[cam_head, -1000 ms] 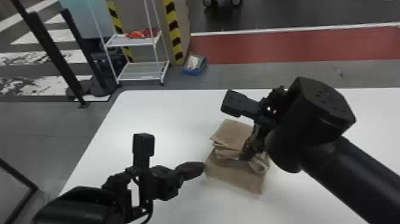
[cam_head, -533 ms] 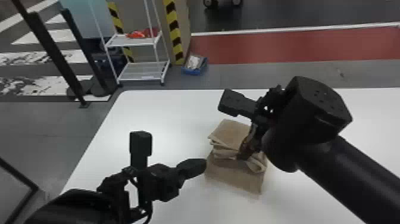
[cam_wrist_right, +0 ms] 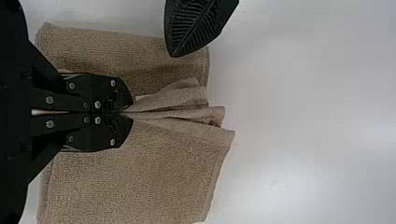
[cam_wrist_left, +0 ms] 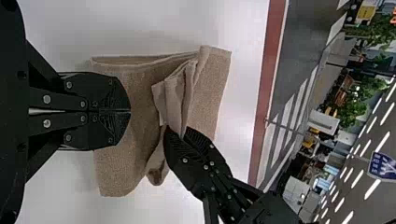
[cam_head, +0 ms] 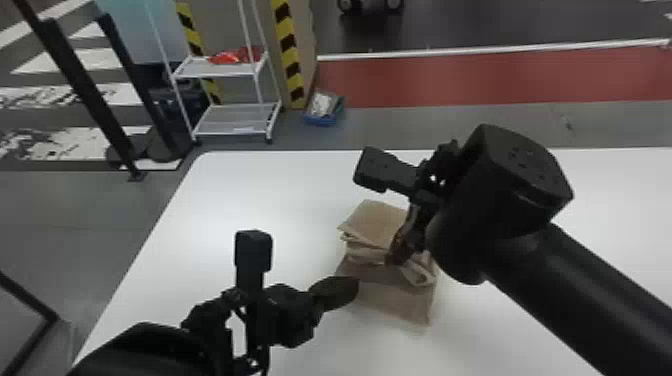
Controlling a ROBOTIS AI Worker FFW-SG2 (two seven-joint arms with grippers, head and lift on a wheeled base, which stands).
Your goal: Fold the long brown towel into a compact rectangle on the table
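Head view: right gripper [cam_head: 395,259] pinching the brown towel [cam_head: 392,300] on the table [cam_head: 220,200], left gripper [cam_head: 345,291] at its near-left side, blue bin [cam_head: 320,120] on the far floor holding something pale, perhaps paper. Left wrist view: fingers [cam_wrist_left: 119,95] clenched together; right wrist view: fingers [cam_wrist_right: 119,133] clamped on gathered towel.

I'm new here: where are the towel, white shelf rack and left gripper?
Towel [cam_wrist_right: 140,177]: right wrist view, broad flat part.
White shelf rack [cam_head: 235,121]: head view, lower shelf.
Left gripper [cam_wrist_left: 130,111]: left wrist view, where the fingertips meet.
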